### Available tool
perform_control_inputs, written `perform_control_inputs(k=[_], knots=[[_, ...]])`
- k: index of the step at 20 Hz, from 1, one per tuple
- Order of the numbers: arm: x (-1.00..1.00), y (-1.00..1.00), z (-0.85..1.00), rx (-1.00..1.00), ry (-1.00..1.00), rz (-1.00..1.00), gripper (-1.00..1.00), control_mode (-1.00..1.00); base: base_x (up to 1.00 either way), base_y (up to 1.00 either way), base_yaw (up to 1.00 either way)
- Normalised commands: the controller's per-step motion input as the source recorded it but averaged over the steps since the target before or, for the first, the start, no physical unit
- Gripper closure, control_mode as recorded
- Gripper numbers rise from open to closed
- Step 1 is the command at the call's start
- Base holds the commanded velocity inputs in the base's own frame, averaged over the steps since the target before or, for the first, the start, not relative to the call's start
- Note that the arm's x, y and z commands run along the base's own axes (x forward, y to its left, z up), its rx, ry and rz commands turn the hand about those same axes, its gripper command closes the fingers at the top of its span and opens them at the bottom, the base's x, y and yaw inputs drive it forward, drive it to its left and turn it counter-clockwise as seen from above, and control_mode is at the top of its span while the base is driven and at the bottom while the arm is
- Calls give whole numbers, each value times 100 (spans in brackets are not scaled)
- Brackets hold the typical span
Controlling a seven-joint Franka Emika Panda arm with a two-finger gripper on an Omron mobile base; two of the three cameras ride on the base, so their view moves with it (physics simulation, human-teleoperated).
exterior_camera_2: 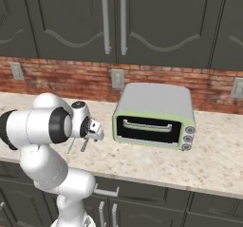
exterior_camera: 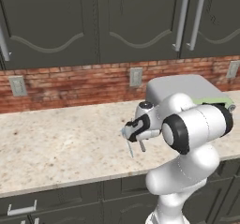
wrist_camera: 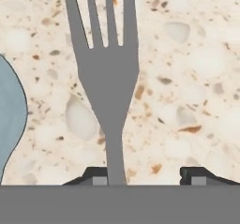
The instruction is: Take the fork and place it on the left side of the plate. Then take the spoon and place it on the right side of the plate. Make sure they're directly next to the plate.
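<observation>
Gripper (exterior_camera: 136, 135) is down low over the counter (exterior_camera: 56, 143), roughly mid-frame in the left base view. In the hand view the fork (wrist_camera: 107, 73) runs straight up from 6 o'clock to 12, tines at the top, handle dropping down between the two finger tips (wrist_camera: 93, 177). The left tip sits just beside the handle, the right one is apart from it w/ bare stone showing between, so the jaws look partly spread. The fork isn't gripped, just lying under the hand.

Spoon (wrist_camera: 10, 120) bowl pokes in at 9 o'clock in the hand view, near the fork but not touching. In the base views two thin utensils lie on the counter just under the gripper: fork (exterior_camera: 128, 146) and spoon (exterior_camera: 142, 145), side by side, too small to be sure which is which tbh.

Toaster oven (exterior_camera_2: 154, 117) sits at about 3 o'clock of the arm in the right base view, door closed, glass is dark so can't see anything inside. Brick backsplash (exterior_camera_2: 71, 76) and dark cabinets (exterior_camera_2: 114, 22) behind.
</observation>
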Motion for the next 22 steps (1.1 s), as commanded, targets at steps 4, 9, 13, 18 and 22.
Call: perform_control_inputs(k=[4,9,13,18,22], knots=[[-13,36,-1,-4,-2,12,100,-100,0,0,0],[-62,24,67,-5,-30,12,100,-100,0,0,0],[-90,-1,100,-1,-45,6,100,-100,0,0,0],[-98,-29,100,0,-32,1,100,-100,0,0,0],[-100,-39,100,0,-2,0,100,-100,0,0,0]])
